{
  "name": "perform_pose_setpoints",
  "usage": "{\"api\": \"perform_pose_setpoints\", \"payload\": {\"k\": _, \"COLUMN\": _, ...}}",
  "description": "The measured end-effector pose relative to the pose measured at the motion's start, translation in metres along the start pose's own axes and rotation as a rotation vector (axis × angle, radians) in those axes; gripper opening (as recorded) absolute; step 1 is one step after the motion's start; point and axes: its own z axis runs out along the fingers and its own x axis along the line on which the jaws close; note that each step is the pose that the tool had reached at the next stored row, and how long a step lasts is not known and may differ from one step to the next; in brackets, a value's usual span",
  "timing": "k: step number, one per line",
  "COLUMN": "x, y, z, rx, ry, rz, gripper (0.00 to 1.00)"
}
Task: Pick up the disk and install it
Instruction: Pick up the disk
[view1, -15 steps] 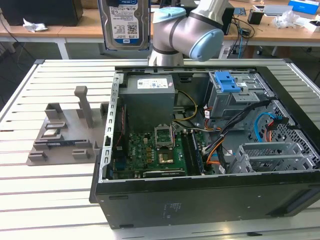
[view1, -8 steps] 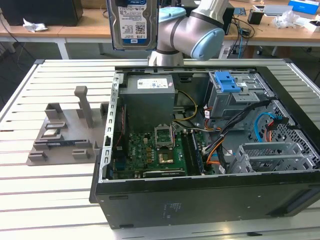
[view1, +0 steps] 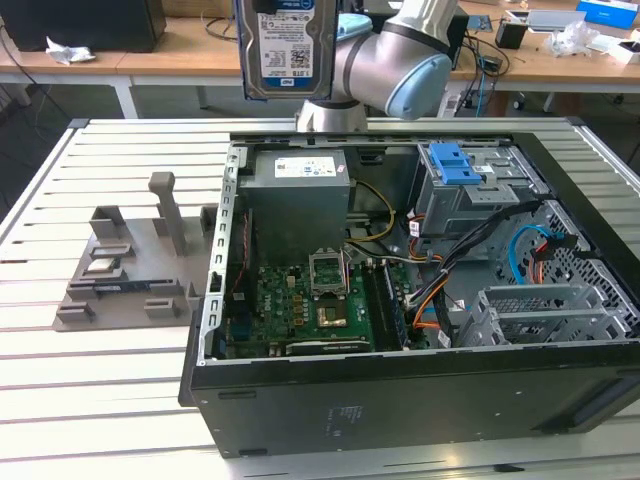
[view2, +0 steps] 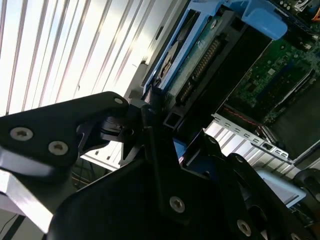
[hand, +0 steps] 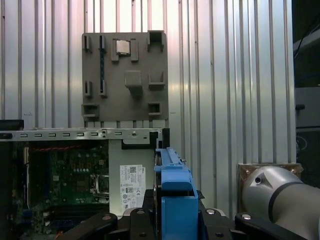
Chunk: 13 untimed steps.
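One open computer case (view1: 400, 400) lies on its side on the slatted tabletop (view1: 100, 400), closest in the exterior view. Inside it are a green circuit board (view1: 300, 305), a big grey box (view1: 300, 195) with a white sticker, and a metal cage (view1: 470, 200) with a small blue latch (view1: 455, 163) on top. On the exterior view's left, just beside the case, a grey plastic holder (view1: 125, 265) sits on the tabletop. Farther back, the robot arm (view1: 400, 55) rises past the far wall of the case. The end effector (view2: 160, 120) is clamped shut on one end of the disk (view1: 288, 45). The disk hangs high in the air, standing upright, above the end of the case where the grey box is, and well apart from the cage. Its label faces the exterior view, and blue rails (hand: 175, 192) run along its sides. Behind it all stand desks (view1: 560, 55) with small things on them.
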Motion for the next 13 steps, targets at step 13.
{"api": "perform_pose_setpoints", "payload": {"k": 13, "x": 0.0016, "y": -0.0405, "z": -0.0017, "rx": -0.0007, "ry": 0.0001, "rz": 0.0, "gripper": 0.37}}
